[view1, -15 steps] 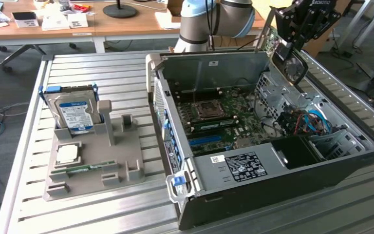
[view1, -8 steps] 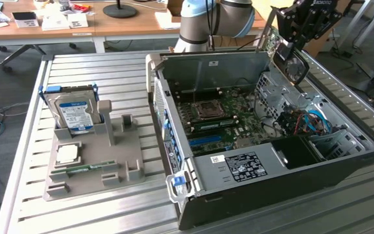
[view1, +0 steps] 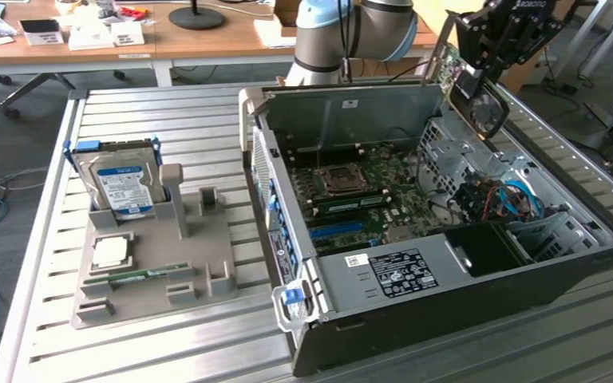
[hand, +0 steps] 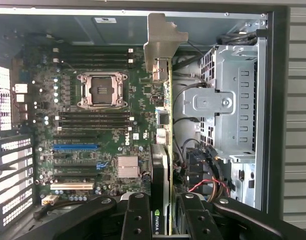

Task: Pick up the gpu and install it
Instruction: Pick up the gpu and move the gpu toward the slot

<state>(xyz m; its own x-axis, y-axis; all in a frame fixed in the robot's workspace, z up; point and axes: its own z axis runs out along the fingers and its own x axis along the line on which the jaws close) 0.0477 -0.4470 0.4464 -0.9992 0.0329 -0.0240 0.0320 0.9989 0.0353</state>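
The black 2-fingered hand [view1: 482, 64] on the grey Universal Robots arm [view1: 344, 32] is closed partway, clamped on the gpu [view1: 484, 108], a thin green circuit card with a black round-fan cover and a silver metal end bracket. In the exterior view the gpu hangs in the air, tilted, over the far corner of the open black and silver computer case [view1: 562, 275] toward the exterior view's right, clear of the parts below.

In the wrist view the gpu [hand: 161, 165] is seen edge-on, its bracket at the end farthest from the hand [hand: 166, 220]. The black fingers [hand: 137, 217] press on its 2 faces, 1 on each side. Past the card lies the green motherboard [hand: 92, 135] with its square silver processor socket [hand: 101, 90] and a blue expansion slot [hand: 75, 147]. The silver perforated drive cage [hand: 233, 100] stands on the card's other side.

The case sits on a slatted metal tabletop [view1: 157, 120]. Beside it, toward the exterior view's left, a grey plastic holder tray [view1: 168, 271] carries a silver hard drive with a blue-white label [view1: 124, 187] standing upright, a square silver processor chip [view1: 109, 254] lying flat, and a slim green memory stick [view1: 136, 275] near the tray's front. The motherboard [view1: 365, 195] shows inside the case.
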